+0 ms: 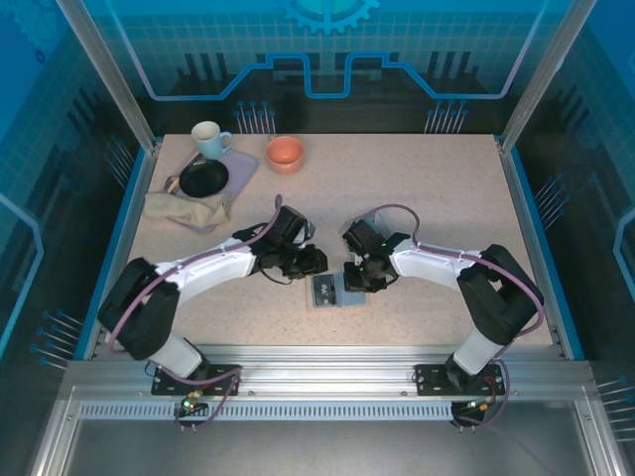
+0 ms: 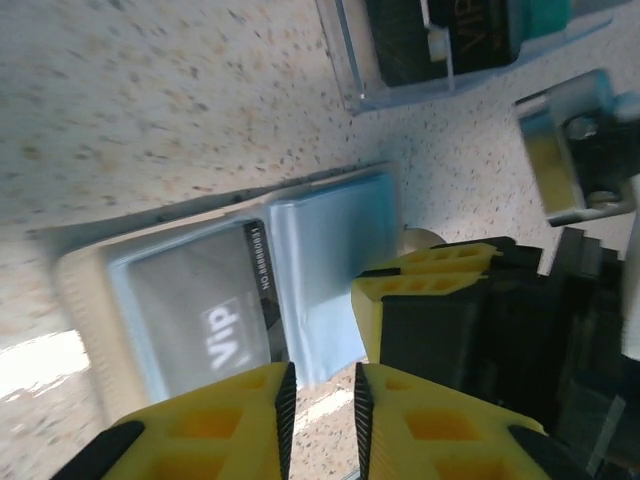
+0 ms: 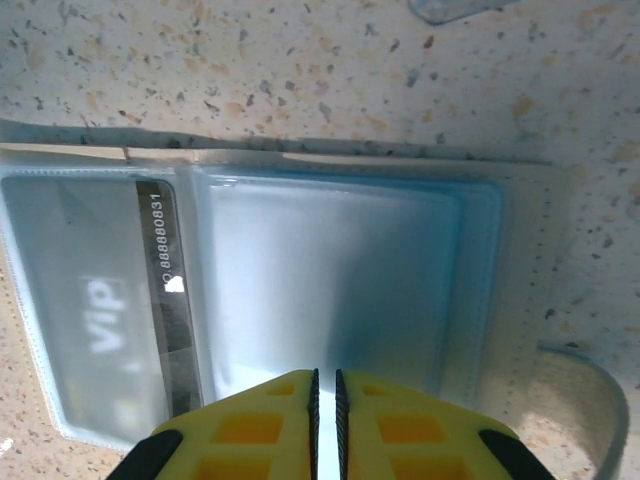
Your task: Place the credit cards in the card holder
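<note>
Beige stitched card holder (image 3: 530, 250) open on speckled table (image 3: 300, 70), clear pockets (image 3: 320, 280), grey credit card (image 3: 100, 300) reading VIP, 88880831, right hand (image 3: 325, 425) pressed together, left hand (image 2: 322, 425) narrowly apart

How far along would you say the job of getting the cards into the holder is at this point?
Done: one VIP card sits in a clear pocket of the open card holder. In hand: the left hand and right hand are at the holder's edge, fingers nearly together, no card visible between them. Left: a dark card and a teal card lie in the clear box.
</note>
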Action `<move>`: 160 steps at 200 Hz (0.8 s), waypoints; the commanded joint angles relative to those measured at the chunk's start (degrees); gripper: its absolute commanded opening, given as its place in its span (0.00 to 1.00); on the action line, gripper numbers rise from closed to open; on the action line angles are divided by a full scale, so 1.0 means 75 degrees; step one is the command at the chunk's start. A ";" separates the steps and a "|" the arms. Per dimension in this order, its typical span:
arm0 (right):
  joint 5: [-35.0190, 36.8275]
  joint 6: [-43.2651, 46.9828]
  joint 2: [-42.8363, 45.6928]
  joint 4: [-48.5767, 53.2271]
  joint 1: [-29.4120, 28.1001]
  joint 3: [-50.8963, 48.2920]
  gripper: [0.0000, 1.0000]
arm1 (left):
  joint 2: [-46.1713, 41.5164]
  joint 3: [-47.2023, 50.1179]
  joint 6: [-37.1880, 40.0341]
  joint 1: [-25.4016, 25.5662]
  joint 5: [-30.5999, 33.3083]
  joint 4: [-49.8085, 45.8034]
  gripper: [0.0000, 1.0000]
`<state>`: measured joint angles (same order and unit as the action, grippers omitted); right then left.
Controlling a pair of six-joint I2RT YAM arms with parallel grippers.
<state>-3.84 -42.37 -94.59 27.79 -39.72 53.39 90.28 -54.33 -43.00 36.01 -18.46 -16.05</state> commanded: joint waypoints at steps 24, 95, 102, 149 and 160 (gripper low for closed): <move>0.0233 -0.0272 -0.0215 0.0024 -0.0012 -0.0117 0.14 | 0.1292 -0.0006 -0.0242 0.0191 -0.0282 0.0246 0.17; 0.1089 0.0051 0.0001 0.0982 0.0222 -0.0062 0.14 | 0.1369 0.0544 0.0038 0.0186 0.0537 -0.0207 0.15; 0.1055 0.0091 0.0110 0.1005 0.0222 -0.0008 0.15 | 0.1375 0.0523 0.0060 0.0183 0.0511 -0.0213 0.15; 0.0717 0.0557 0.1446 0.0936 0.0373 0.0590 0.34 | 0.1158 0.0011 0.0362 0.0185 0.0188 -0.0322 0.19; 0.0992 0.0792 0.1713 0.1137 0.0607 0.0802 0.46 | 0.1035 -0.0181 0.0439 0.0191 0.0195 -0.0441 0.21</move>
<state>0.84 -39.79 -87.18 33.32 -37.78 54.76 100.01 -53.10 -42.46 37.34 -18.28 -14.66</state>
